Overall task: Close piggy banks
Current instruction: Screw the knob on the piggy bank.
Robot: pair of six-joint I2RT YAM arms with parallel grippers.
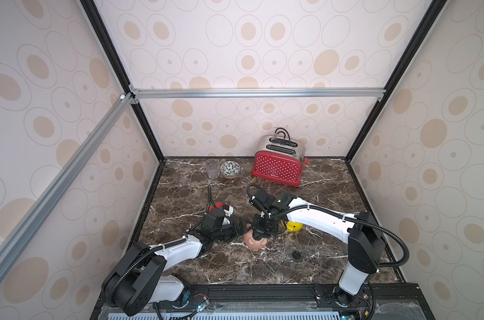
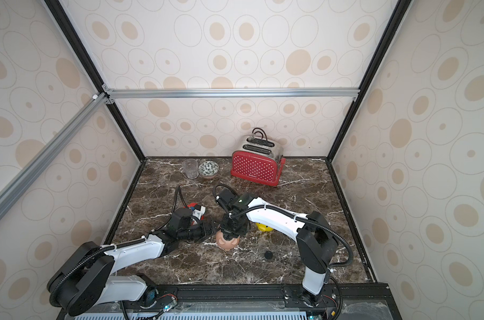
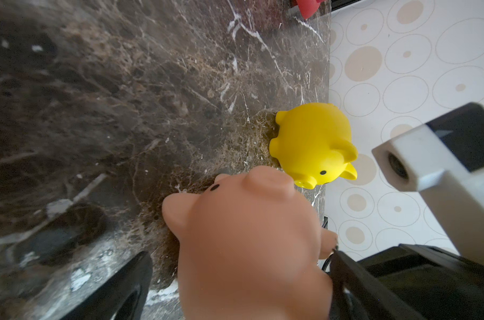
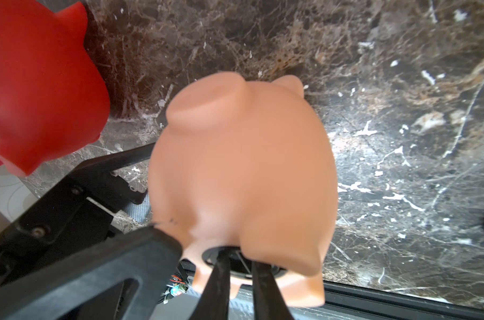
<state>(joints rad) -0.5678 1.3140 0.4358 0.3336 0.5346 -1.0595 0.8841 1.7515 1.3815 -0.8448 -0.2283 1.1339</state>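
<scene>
The pale pink piggy bank [image 1: 253, 243] [image 2: 227, 242] lies on the marble table between my two grippers. My left gripper [image 1: 244, 225] [image 3: 235, 285] stands wide open around its body [image 3: 249, 235]; one finger touches it and a gap shows at the other. My right gripper [image 1: 259, 235] [image 4: 239, 253] points into its belly hole, where a black plug [image 4: 240, 263] sits. Its fingers stand a narrow gap apart with the tips hidden behind a foot. The yellow piggy bank [image 1: 293, 226] [image 3: 310, 141] stands under the right arm. The red piggy bank [image 1: 216, 206] [image 4: 41, 83] is behind the left wrist.
A second black plug [image 1: 296, 254] [image 2: 269, 254] lies loose on the table in front of the right arm. At the back stand a red dotted toaster [image 1: 277, 169], a clear glass [image 1: 211, 169] and a patterned bowl [image 1: 229, 168]. Walls enclose three sides.
</scene>
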